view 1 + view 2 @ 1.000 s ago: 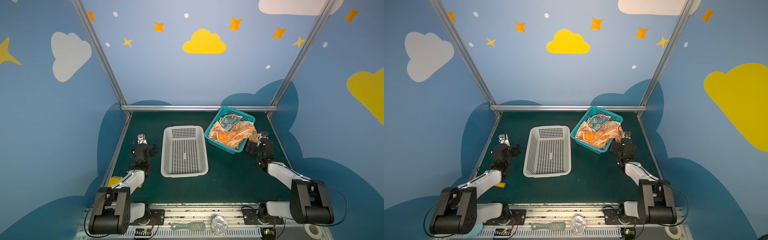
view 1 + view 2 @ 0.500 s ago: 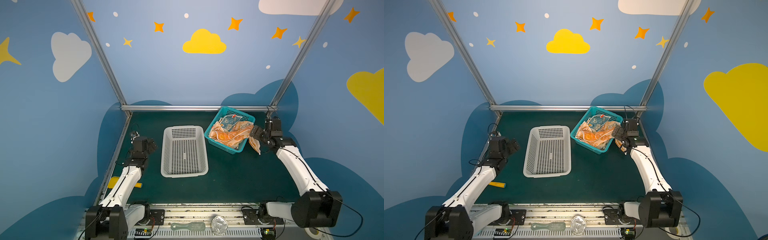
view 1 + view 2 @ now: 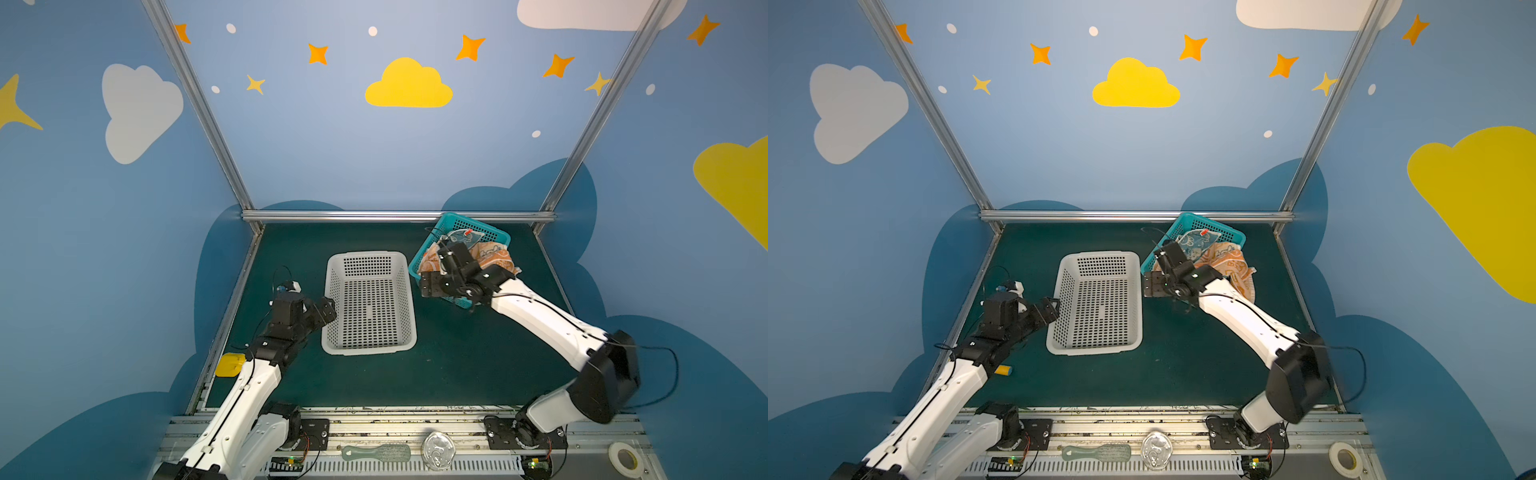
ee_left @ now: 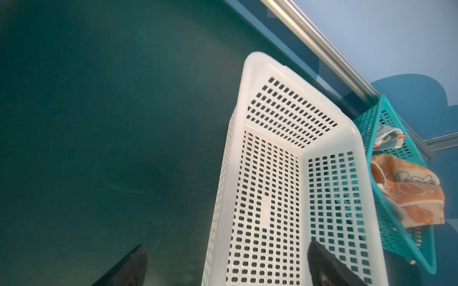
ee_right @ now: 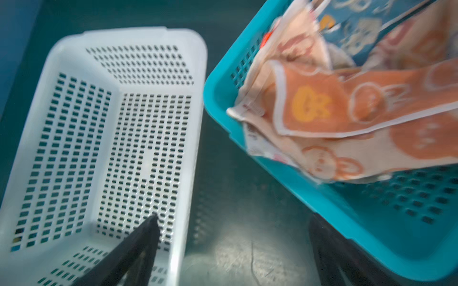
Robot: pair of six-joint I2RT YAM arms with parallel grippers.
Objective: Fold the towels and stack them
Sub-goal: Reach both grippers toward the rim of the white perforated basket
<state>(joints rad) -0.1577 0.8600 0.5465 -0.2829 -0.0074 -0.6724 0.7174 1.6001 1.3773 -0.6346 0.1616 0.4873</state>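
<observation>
The dark green tabletop [image 3: 457, 374] is the biggest thing here. A white basket [image 3: 368, 352] sits near its middle. A smaller teal basket [image 3: 492, 232] sits at 1 o'clock from the white one, close to the back rail. Their near corners are just beside each other.

All the towels [image 3: 1219, 257] lie in the teal basket in a crumpled heap, not folded. The blue towel [image 3: 463, 237] is at the basket's 12 o'clock end. An orange towel [image 3: 496, 254] lies nearer and spills over the rim at about 4 o'clock.

The right gripper [image 5: 235, 247] hangs over the teal basket's 7 o'clock corner. Its fingers [image 5: 138, 247] are wide apart and hold nothing. The right wrist view is blurry. It shows one finger above the white basket and one by the teal basket's wall.

The left gripper [image 4: 225, 267] is at the white basket's 9 o'clock side. Its fingers [image 4: 124, 267] are wide apart too, with the basket's side wall between them. I cannot tell if they touch it.

A yellow tool with a handle lies at the tabletop's 8 o'clock edge.
</observation>
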